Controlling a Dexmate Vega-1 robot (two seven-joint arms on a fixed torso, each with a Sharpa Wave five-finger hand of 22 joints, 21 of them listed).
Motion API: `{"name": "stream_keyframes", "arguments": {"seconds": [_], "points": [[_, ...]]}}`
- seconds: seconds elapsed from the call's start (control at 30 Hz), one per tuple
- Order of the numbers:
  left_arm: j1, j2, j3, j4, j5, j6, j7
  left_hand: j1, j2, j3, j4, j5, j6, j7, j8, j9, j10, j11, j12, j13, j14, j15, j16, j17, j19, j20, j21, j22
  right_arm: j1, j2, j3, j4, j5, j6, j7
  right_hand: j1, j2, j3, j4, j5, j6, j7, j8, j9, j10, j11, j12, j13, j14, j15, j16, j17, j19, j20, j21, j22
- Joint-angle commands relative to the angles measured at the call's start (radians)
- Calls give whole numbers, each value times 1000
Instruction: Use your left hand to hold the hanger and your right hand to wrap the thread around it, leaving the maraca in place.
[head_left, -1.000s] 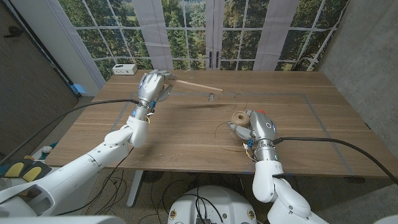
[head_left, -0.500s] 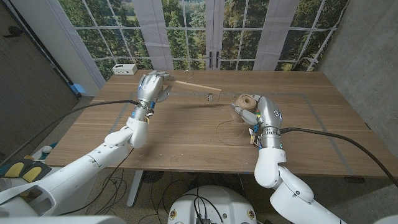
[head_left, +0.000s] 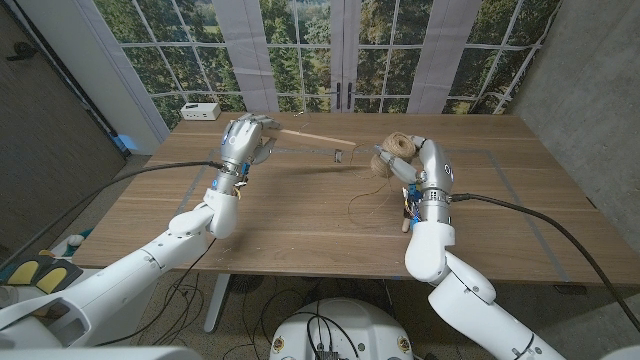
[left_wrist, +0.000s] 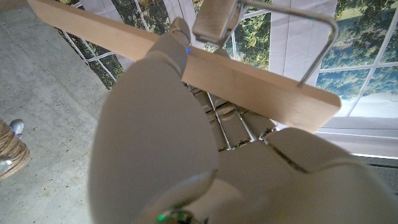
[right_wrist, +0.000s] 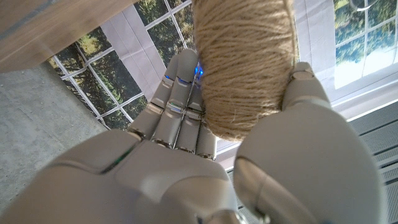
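Observation:
My left hand (head_left: 243, 140) holds a wooden hanger (head_left: 312, 137) up over the table's far left part; its bar reaches toward the middle. In the left wrist view the fingers (left_wrist: 155, 124) wrap around the hanger's bar (left_wrist: 249, 84), with a clip and metal wire (left_wrist: 214, 18) on it. My right hand (head_left: 425, 168) grips a spool of brown twine (head_left: 393, 150) above the table, just right of the hanger's free end. A loose thread (head_left: 358, 200) trails from the spool down to the tabletop. In the right wrist view, the spool (right_wrist: 242, 62) sits between thumb and fingers.
A small white box (head_left: 200, 110) stands at the table's far left corner. Thin tape lines (head_left: 500, 165) mark a rectangle on the wooden table (head_left: 300, 220). Tall windows stand behind the far edge.
My right hand has lifted the twine spool higher above the table and carried it away from me, up toward the hanger's free end. The thread now hangs below it. The left hand has stayed put.

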Motion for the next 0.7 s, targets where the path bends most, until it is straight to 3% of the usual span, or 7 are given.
{"name": "stream_keyframes", "arguments": {"seconds": [0.03, 0.37, 0.7], "points": [[4, -8, 1, -10, -9, -14, 12, 130, 153, 14, 8, 10, 55, 45, 8, 24, 10, 3, -3, 3, 18, -45, 2, 3, -6, -118, 5, 2, 96, 45, 1, 38, -23, -19, -19, 343, 335, 1, 11, 0, 82, -90, 0, 2, 45, -49, 49, 122, 45, -140, -11, 4, -8, -82, 10, -3], [18, -8, -6, -36, -17, -24, 5, 129, 153, 14, 8, 10, 55, 46, 7, 25, 12, 4, -7, 6, 21, -45, -1, 6, -7, -119, 9, 2, 206, 45, -57, 80, -139, -114, 0, 341, 331, -4, 16, 1, 87, -97, 0, 1, 48, -55, 46, 122, 45, -139, -19, 13, -14, -86, 16, -9], [40, -5, -28, -69, -75, -89, -29, 129, 152, 15, 7, 10, 55, 45, 5, 24, 14, 4, -10, 9, 24, -44, -3, 8, -8, -119, 12, 3, 306, 48, -106, 131, -230, -177, 22, 344, 329, -6, 18, 4, 93, -98, 1, 0, 56, -56, 48, 126, 49, -139, -28, 21, -19, -90, 23, -16]]}}
